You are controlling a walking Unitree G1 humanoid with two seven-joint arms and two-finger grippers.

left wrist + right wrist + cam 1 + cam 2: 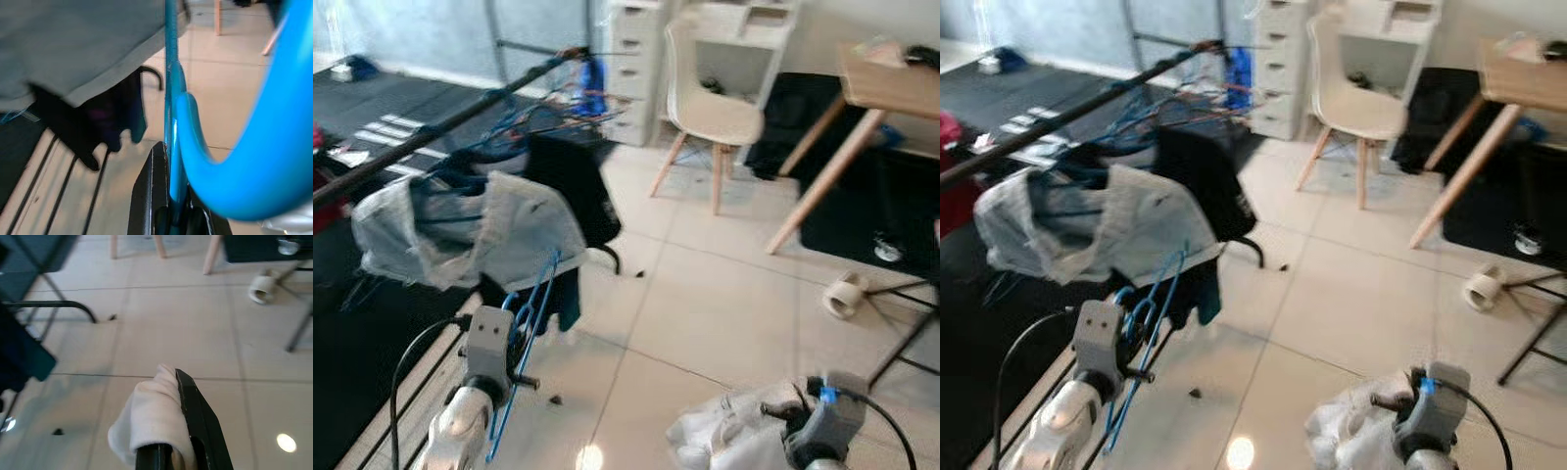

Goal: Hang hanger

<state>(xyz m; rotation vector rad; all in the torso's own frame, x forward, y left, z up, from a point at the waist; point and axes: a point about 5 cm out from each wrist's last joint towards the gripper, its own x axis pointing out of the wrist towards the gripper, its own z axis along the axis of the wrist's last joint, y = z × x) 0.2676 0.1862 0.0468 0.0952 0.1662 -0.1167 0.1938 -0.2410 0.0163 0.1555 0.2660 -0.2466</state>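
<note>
My left gripper point(514, 364) is shut on a blue plastic hanger point(530, 323), whose hook rises toward the clothes on the black rail point(440, 127). In the left wrist view the blue hanger point(195, 156) is clamped between the black fingers point(149, 196). A grey jacket point(499, 230) and a black garment point(570, 186) hang from the rail on blue hangers. My right gripper point(798, 416) is low at the front right, shut on a white garment point(724, 436); the wrist view shows the white cloth point(151, 416) pinched against a black finger point(200, 426).
A white chair point(705, 108) and white drawers point(636, 59) stand behind the rail. A wooden table point(881, 88) is at the right. A tape roll point(843, 295) lies on the tiled floor beside black stand legs point(911, 333). A dark mat point(372, 108) is at the left.
</note>
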